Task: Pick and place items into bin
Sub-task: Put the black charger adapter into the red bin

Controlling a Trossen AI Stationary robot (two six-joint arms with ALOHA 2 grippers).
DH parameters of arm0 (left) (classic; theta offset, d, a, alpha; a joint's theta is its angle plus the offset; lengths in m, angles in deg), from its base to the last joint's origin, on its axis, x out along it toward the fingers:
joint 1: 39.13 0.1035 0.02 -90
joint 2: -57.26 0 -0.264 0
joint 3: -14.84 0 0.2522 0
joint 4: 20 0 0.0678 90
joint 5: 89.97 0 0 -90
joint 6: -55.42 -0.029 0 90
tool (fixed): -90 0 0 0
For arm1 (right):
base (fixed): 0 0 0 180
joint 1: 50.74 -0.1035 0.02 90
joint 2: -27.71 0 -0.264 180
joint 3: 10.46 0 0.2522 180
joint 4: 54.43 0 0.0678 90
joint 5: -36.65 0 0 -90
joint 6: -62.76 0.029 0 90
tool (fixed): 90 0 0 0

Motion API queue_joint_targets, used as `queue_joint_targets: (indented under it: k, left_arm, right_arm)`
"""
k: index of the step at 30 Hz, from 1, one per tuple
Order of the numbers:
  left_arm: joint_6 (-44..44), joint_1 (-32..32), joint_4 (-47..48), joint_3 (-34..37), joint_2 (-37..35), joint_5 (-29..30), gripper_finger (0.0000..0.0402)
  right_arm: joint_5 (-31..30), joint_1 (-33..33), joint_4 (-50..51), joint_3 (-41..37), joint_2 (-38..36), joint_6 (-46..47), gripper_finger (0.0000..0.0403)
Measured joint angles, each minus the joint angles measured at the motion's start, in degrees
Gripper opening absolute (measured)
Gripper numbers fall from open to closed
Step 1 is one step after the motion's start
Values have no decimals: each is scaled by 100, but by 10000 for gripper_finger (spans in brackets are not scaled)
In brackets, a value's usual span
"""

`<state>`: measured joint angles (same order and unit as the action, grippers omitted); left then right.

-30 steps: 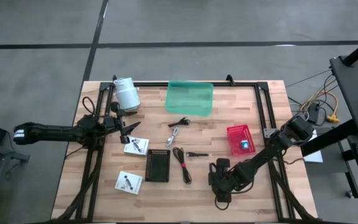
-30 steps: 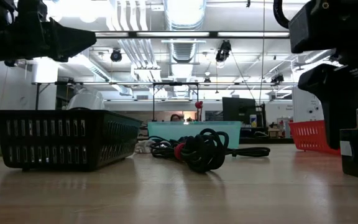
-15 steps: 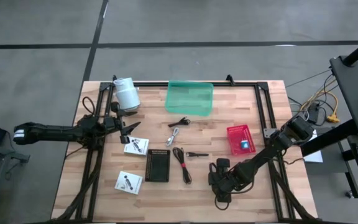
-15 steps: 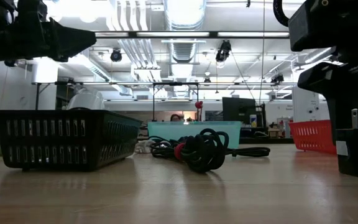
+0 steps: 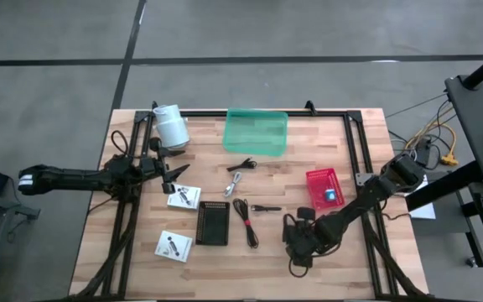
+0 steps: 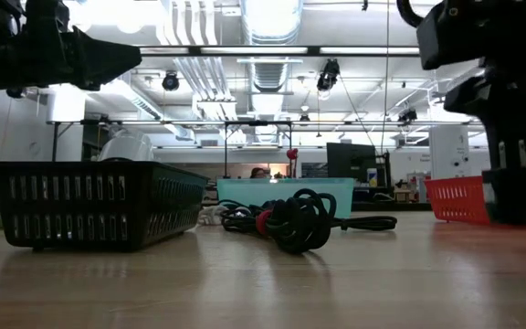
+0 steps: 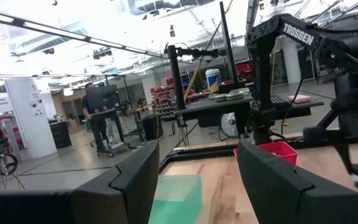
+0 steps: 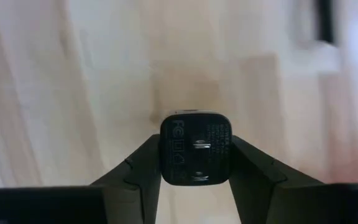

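Your right gripper [image 8: 196,186] has its jaws clamped on the black cube [image 8: 196,148] just above the tabletop [image 5: 350,260], so next carry it to a bin, likely the red one [image 5: 324,187] nearby, while the left gripper [image 5: 173,174], jaws apart, waits.

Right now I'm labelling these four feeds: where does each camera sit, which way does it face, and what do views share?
High: overhead, facing straight down on table, left tool, right tool.
Low: table height, facing level across; right tool at right.
Left wrist: faces across table toward green bin; own open fingers.
Right wrist: faces down at wood; own fingers grip black cube.
Shared: green bin in high, low, left wrist.
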<state>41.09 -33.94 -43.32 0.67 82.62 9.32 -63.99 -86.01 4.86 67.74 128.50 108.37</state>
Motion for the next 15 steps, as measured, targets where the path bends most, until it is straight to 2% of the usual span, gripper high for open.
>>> queue_joint_targets:
  k: [7,13,15]
  left_arm:
    - [-1,-1,0,0,9,0,200]
    - [-2,-2,0,0,0,-1,200]
    - [-2,-1,-3,0,0,-1,200]
  right_arm:
    - [-388,-138,1261,271,-507,526,138]
    - [-1285,-357,2003,169,-1232,965,136]
    - [-1385,-353,2035,74,-1489,1068,136]
